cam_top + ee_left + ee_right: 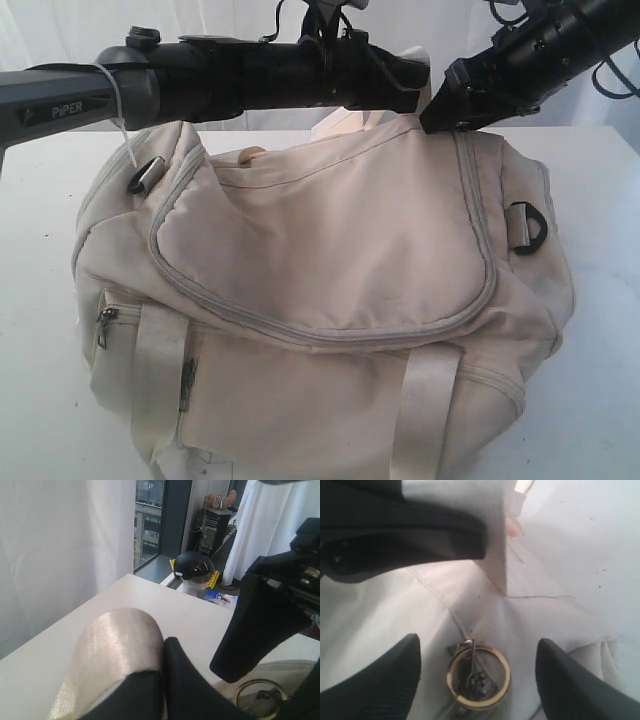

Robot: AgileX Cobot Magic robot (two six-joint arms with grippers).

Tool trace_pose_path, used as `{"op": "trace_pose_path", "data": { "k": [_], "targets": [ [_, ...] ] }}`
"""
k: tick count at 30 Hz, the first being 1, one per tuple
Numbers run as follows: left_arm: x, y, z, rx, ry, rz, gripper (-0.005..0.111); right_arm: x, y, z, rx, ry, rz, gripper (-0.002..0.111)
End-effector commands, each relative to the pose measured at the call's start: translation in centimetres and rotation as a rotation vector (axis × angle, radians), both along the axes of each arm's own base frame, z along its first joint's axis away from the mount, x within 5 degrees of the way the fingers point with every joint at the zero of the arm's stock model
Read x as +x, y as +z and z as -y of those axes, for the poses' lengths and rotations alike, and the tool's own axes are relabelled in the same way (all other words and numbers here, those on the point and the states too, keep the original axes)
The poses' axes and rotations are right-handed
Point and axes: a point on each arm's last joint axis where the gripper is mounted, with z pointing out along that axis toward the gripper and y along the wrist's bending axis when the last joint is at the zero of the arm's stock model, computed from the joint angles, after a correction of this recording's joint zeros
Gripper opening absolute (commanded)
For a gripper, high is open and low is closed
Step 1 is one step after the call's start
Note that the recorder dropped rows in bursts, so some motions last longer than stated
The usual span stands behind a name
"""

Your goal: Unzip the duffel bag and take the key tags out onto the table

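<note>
The cream duffel bag [330,260] lies on the white table [40,400] with its grey zipper closed. The key tags are hidden. My left gripper [410,95] reaches over the bag's top and is shut on a webbing handle [117,645], which loops over one finger [190,685]. My right gripper [479,642] hangs open just above the bag's far top. A brass ring zipper pull [477,677] lies on the fabric between its fingers [380,680], and I see no contact. In the exterior view the right gripper [440,118] sits beside the left one.
A black D-ring [527,228] sticks out at the bag's right end, and a small zipped side pocket [105,325] sits at the front left. A white hang tag string [122,125] dangles by the left arm. A black helmet [194,565] sits beyond the table's far edge.
</note>
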Motion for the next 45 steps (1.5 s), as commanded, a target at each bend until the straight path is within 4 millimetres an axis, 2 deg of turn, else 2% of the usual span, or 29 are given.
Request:
{"op": "trace_pose_path", "data": {
  "k": [1, 6, 13, 16, 22, 29, 33, 40, 45],
  "targets": [
    [-1.2, 4.1, -0.5, -0.089, -0.026, 0.041, 0.0, -0.1, 0.5, 0.1, -0.001, -0.022, 0.006, 0.056],
    [-1.2, 4.1, -0.5, -0.089, -0.026, 0.041, 0.0, -0.2, 0.4, 0.0, -0.001, -0.019, -0.004, 0.045],
    [-1.2, 4.1, -0.6, -0.087, -0.019, 0.04, 0.0, -0.4, 0.4, 0.0, 0.004, -0.023, -0.037, 0.021],
    [-1.2, 4.1, -0.6, -0.087, -0.019, 0.04, 0.0, -0.6, 0.4, 0.0, 0.003, -0.015, -0.046, 0.013],
    [-1.2, 3.9, -0.6, -0.084, -0.02, 0.035, 0.0, -1.2, 1.8, 0.1, 0.01, -0.018, -0.006, 0.009],
    [-0.6, 2.2, -0.2, -0.079, -0.014, -0.02, 0.0, -2.5, 3.7, 0.3, 0.018, -0.01, 0.005, 0.009],
    [-0.4, 1.4, -0.1, -0.07, -0.011, -0.045, 0.0, -3.4, 3.9, 0.4, 0.009, 0.006, -0.063, 0.008],
    [-0.4, 1.4, -0.1, -0.07, -0.011, -0.045, 0.0, -3.4, 3.5, 1.3, -0.087, -0.085, -0.099, 0.0],
    [-0.4, 1.4, -0.1, -0.07, -0.011, -0.045, 0.0, -3.8, 4.3, 1.6, -0.097, -0.105, -0.084, 0.0]
  ]
}}
